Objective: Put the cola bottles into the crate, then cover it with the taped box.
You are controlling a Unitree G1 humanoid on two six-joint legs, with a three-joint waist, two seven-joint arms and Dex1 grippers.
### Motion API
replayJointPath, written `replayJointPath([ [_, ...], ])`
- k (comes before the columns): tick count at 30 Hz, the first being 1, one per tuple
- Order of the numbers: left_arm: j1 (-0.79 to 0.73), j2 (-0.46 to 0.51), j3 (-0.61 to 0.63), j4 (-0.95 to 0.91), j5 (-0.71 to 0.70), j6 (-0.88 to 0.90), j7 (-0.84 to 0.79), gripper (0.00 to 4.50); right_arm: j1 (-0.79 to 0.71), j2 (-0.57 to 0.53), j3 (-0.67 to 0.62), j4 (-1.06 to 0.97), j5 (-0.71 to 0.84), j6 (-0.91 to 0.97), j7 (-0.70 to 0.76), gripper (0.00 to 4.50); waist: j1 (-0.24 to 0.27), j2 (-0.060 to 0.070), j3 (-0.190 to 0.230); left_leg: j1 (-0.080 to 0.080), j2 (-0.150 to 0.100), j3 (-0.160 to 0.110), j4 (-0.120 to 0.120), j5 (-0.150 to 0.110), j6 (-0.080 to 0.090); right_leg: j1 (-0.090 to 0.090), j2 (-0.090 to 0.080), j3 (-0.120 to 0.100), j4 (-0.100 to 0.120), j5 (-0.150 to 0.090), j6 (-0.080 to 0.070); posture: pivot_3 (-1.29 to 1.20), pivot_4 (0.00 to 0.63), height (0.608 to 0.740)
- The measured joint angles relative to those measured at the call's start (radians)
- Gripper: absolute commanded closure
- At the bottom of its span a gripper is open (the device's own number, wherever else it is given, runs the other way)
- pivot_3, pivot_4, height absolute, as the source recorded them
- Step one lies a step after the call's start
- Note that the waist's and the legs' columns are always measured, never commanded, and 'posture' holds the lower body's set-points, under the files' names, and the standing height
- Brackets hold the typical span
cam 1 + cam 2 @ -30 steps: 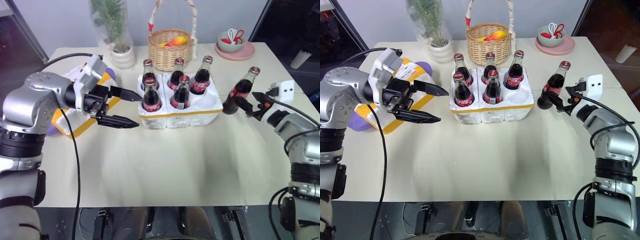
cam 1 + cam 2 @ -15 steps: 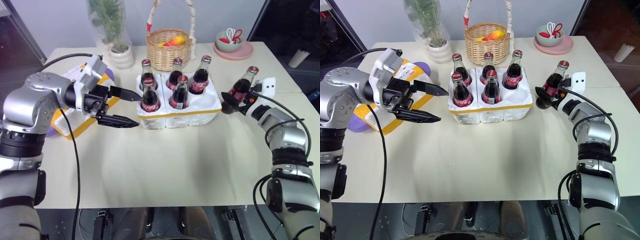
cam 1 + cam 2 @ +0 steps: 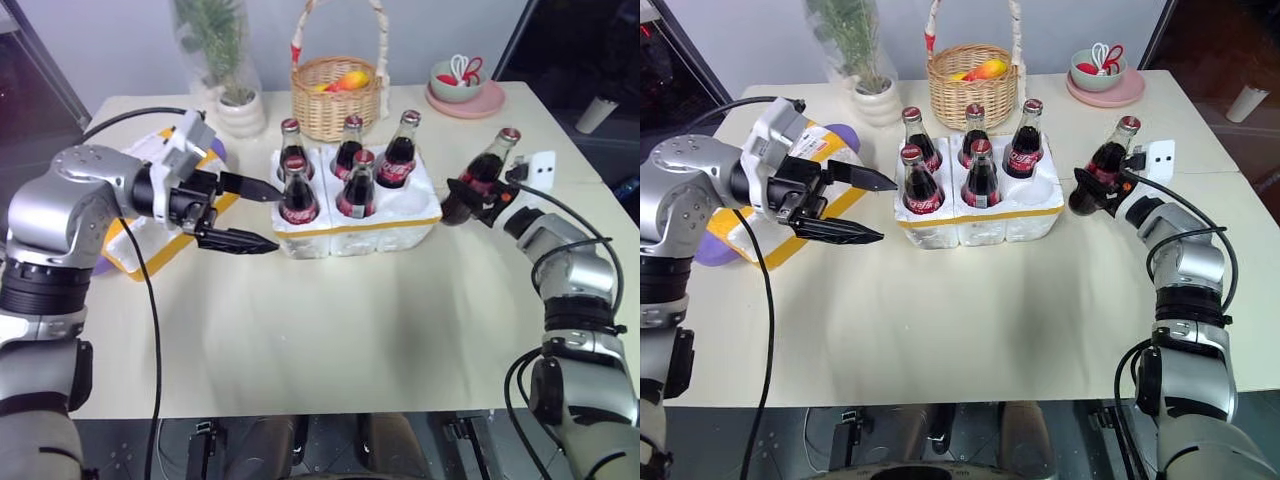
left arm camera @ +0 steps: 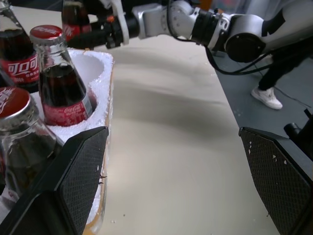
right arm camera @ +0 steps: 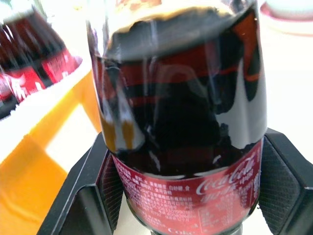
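The crate (image 3: pixel 980 226), a low white foam tray with a yellow band, sits mid-table and holds several cola bottles (image 3: pixel 357 189); its front right hole is empty. Just right of the crate, one more cola bottle (image 3: pixel 482 178) leans with its cap away from the crate. My right gripper (image 3: pixel 468 203) is shut on its lower body, and both pads (image 5: pixel 286 181) press its sides. My left gripper (image 3: pixel 277 217) hangs open beside the crate's left end, above the taped box (image 3: pixel 135 248), which my left arm partly hides. Its fingers (image 4: pixel 73 176) stand wide apart.
A wicker basket (image 3: pixel 335 92) with fruit and a potted plant (image 3: pixel 238 105) stand behind the crate. A pink plate with a bowl (image 3: pixel 462 88) is at the back right. A white block (image 3: pixel 541 166) is mounted on my right wrist.
My right gripper has closed on the loose bottle, which has hardly moved. The left arm has stayed still.
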Motion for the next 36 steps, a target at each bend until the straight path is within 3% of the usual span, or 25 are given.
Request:
replayJointPath([
  [2,0.008,0.000,0.002,-0.006,-0.002,0.003,0.003,0.00,0.001,-0.020,-0.020,-0.078,0.038,0.052,0.003,1.64,0.000,0.000,0.000,0.000,0.000,0.000,0.000,0.000,0.000,0.000,0.000,0.000,0.000,0.000,0.000,0.00,0.150,0.740],
  [7,0.031,0.001,0.010,-0.022,-0.015,0.010,0.007,0.00,-0.011,-0.084,-0.094,-0.402,0.302,0.299,0.050,1.64,-0.002,0.000,0.000,0.000,0.000,0.000,-0.001,0.000,0.000,-0.001,0.000,0.000,0.000,0.000,0.000,0.00,0.150,0.740],
  [11,0.031,0.001,0.011,-0.024,-0.022,0.010,0.014,0.00,-0.038,-0.095,-0.071,-0.542,0.393,0.391,0.065,1.64,0.000,0.000,0.000,0.000,0.000,0.000,0.000,0.000,0.001,0.001,0.000,0.000,0.000,0.000,0.000,0.00,0.150,0.740],
  [20,0.030,-0.021,0.015,-0.030,-0.024,0.006,0.053,0.00,-0.041,-0.054,0.179,-0.523,0.245,0.354,0.058,1.64,0.004,0.000,0.000,-0.001,0.000,0.000,0.001,0.000,0.001,0.000,-0.001,0.000,0.000,0.000,0.000,0.00,0.150,0.740],
  [28,-0.011,-0.030,0.047,0.025,-0.024,0.004,0.094,0.00,-0.029,-0.044,0.251,-0.470,0.124,0.264,0.090,1.64,0.001,0.000,0.000,-0.001,0.000,0.000,0.001,0.000,0.001,0.000,-0.001,0.000,0.000,0.000,0.000,0.00,0.150,0.740],
  [36,-0.011,-0.011,0.060,0.034,-0.024,0.006,0.103,0.00,-0.005,-0.049,0.210,-0.447,0.111,0.247,0.091,1.64,0.002,0.000,0.000,-0.001,0.000,0.000,0.000,0.000,0.001,0.000,-0.001,0.000,0.000,0.000,0.000,0.00,0.150,0.740],
])
